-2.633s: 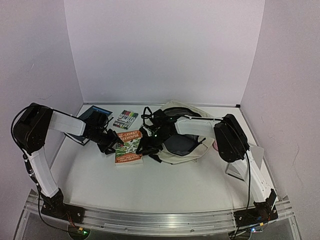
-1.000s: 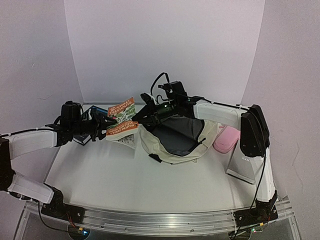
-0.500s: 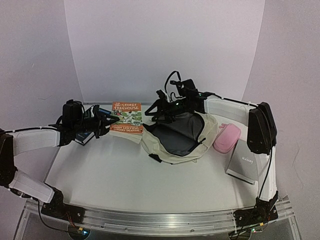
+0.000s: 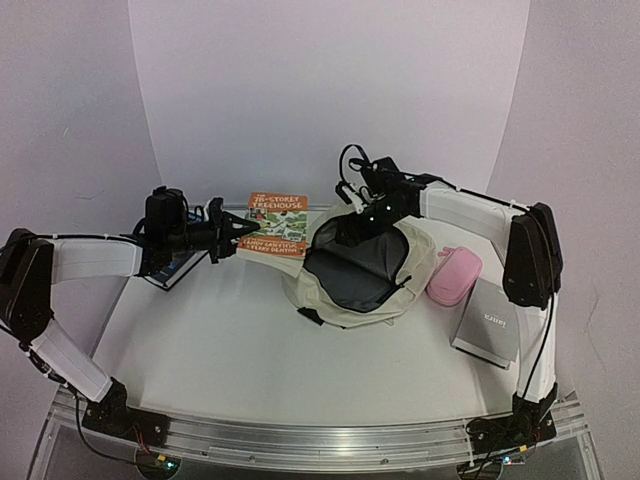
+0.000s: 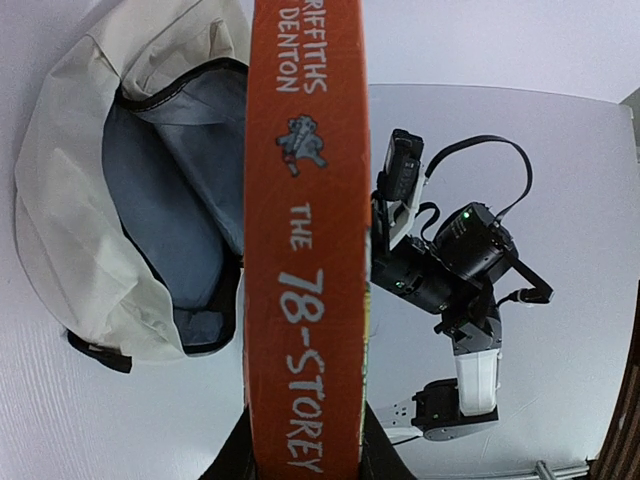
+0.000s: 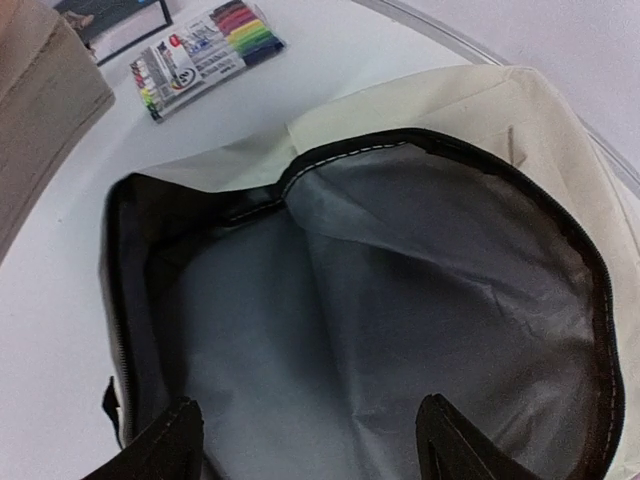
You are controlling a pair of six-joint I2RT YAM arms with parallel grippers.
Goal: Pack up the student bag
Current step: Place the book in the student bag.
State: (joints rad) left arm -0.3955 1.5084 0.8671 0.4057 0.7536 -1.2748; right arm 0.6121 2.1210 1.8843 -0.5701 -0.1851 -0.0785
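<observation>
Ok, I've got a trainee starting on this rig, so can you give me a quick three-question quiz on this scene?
1. True or false: the left gripper grips the book.
2. The backpack is: A zipped shut; B wide open; C hanging off the table.
3. Fill in: the right gripper hangs over the backpack with jaws ___.
Key: 1 true; 2 B; 3 open.
</observation>
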